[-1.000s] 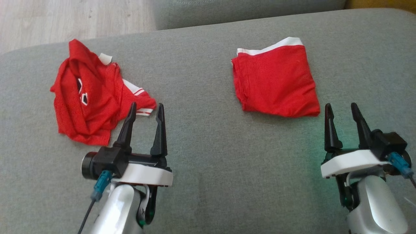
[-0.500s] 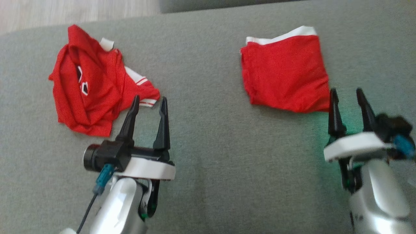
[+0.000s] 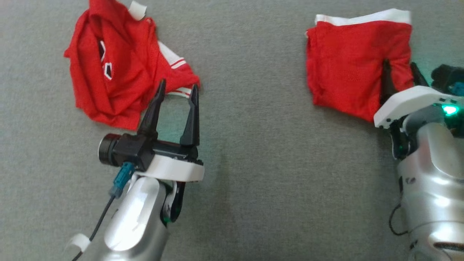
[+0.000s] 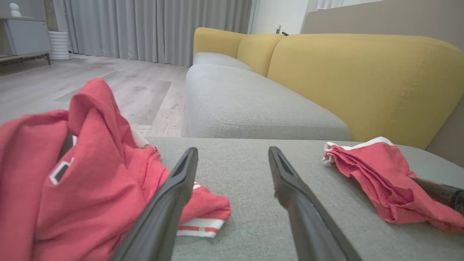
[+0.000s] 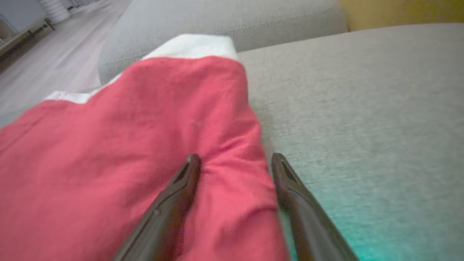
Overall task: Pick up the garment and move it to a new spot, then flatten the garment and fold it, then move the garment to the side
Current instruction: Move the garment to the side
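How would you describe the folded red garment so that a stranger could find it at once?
On the grey cushion, look to the robot's right, at the right gripper. The folded garment there lies flat with one white band, while the other red garment is crumpled.

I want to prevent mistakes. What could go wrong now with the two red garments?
1. The right hand is open over the near corner of the folded garment; closing may pinch only the upper layers, so the fold could fall open.
2. The open left hand has its fingertips beside the striped sleeve of the crumpled jersey and might snag it.
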Motion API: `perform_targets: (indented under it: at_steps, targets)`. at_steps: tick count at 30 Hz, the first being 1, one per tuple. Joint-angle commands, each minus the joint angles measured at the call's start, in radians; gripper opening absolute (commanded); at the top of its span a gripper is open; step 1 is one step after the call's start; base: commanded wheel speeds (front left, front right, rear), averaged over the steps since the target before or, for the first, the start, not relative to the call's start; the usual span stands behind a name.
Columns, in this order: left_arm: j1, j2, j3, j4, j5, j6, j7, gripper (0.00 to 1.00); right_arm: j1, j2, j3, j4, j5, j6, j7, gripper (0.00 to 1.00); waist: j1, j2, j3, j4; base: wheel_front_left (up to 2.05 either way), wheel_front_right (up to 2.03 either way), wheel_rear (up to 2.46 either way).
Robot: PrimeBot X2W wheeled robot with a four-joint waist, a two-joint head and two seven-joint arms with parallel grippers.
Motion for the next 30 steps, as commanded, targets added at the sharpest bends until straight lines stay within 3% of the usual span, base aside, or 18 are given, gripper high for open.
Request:
perform_targets:
  at_steps: [1,2,3,4,11,14,24,30]
  targets:
    - [-0.028,0.009,0.022,-0.031,-0.002,0.011,-0.005,1.0,-0.032,0.003,0.039,0.03,-0.012,-0.001,0.02,1.0,-0.0002,0.0,0.014,0.018,0.0,0.0,0.0]
    - [-0.03,0.009,0.02,-0.032,-0.003,0.013,-0.005,1.0,-0.039,0.0,0.055,0.06,-0.015,-0.001,0.031,1.0,-0.0002,0.0,0.014,0.02,0.0,0.0,0.0]
    - [-0.032,0.009,0.019,-0.032,-0.005,0.015,-0.005,1.0,-0.046,-0.005,0.072,0.087,-0.018,-0.001,0.039,0.58,-0.0002,0.0,0.014,0.022,0.0,0.0,0.0]
    - [-0.034,0.009,0.018,-0.032,-0.006,0.016,-0.005,1.0,-0.053,-0.011,0.087,0.107,-0.02,-0.001,0.039,0.0,-0.0002,0.0,0.013,0.023,0.0,0.0,0.0]
    - [-0.027,0.009,0.036,-0.031,-0.001,0.023,-0.005,1.0,-0.1,-0.076,0.2,0.165,-0.034,-0.001,-0.029,0.0,-0.0002,0.0,-0.013,-0.003,0.0,0.0,0.0]
    - [-0.019,0.009,0.048,-0.03,0.003,0.019,-0.005,1.0,-0.111,-0.134,0.262,0.162,-0.045,-0.001,-0.053,0.0,-0.0002,0.0,-0.026,-0.022,0.0,0.0,0.0]
    - [-0.018,0.009,0.062,-0.045,0.005,0.013,-0.005,1.0,-0.084,-0.456,0.425,0.146,-0.028,-0.001,-0.032,0.0,-0.0002,0.0,-0.016,-0.044,0.0,0.0,0.0]
    - [-0.03,0.009,0.068,-0.047,0.012,0.008,-0.005,1.0,-0.072,-0.609,0.487,0.159,-0.024,-0.001,-0.033,0.0,-0.0002,0.0,0.014,-0.034,0.0,0.0,0.0]
